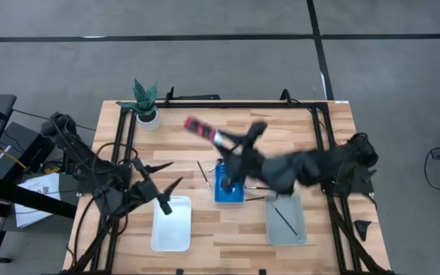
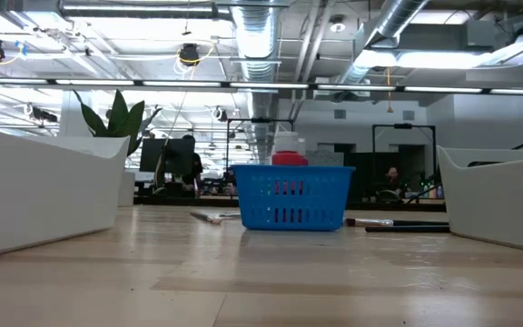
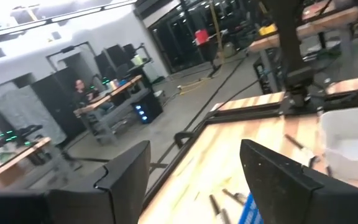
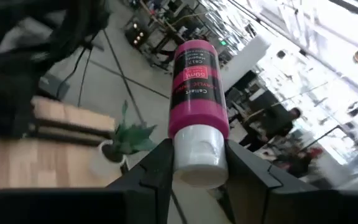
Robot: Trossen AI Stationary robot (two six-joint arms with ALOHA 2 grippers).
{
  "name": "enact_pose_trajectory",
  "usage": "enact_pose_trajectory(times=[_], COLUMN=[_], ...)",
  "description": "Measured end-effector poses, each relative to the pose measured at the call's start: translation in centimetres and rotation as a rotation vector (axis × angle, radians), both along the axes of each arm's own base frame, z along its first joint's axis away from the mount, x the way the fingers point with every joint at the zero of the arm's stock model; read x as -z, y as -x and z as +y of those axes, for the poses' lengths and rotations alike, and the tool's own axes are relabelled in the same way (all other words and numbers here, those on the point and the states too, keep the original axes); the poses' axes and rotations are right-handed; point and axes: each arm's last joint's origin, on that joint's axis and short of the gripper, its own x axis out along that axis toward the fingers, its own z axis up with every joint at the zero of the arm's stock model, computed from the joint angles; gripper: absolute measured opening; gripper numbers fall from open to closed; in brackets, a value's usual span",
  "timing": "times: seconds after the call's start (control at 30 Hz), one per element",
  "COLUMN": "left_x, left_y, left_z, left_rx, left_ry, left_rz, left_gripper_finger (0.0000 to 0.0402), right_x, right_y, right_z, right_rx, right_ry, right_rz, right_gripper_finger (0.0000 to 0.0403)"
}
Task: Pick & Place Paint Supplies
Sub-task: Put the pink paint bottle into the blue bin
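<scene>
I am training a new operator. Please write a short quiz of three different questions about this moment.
1. True or false: the right hand holds a paint bottle.
2. The bottle's cap is: A) black, B) white, C) blue.
3. What lies in the grey tray?

Key:
1. True; the fingers clamp it at its cap end.
2. B.
3. One thin dark brush. The white tray holds nothing, and the left hand waits open above the table near it.

Paint bottle (image 4: 194,93) label: small print, upside down, "ACRYLIC" and "59ml" barely legible; "Caliart" readable. No other readable text.
</scene>
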Motion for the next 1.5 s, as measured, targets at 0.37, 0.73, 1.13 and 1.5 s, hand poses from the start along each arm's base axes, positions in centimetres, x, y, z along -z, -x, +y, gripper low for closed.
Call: enact_pose_trajectory(times=[0.37,0.73,1.13,1.5], left_x=[0.9,1.2,1.3,1.3], left_y=[2.1,2.5,2.5,2.5], left_z=[0.8,1.2,1.2,1.2], left_rx=[-0.065,-0.067,-0.067,-0.067], left_ry=[0.005,0.019,0.029,0.031], left_rz=[-0.003,-0.015,-0.023,-0.024], left_gripper_finger=[0.0231,0.0226,0.0226,0.0223], right_x=[-1.8,3.9,9.6,14.3], right_y=[-0.3,-1.3,-1.4,-3.8], right_z=[-7.4,-8.7,-4.7,-1.9], right_rx=[-0.067,-0.067,0.040,0.002], right_ry=[-0.301,-0.722,-1.044,-1.287], right_rz=[0.012,0.339,0.747,0.996], right_gripper_finger=[0.0111,0.0111,0.0111,0.0111])
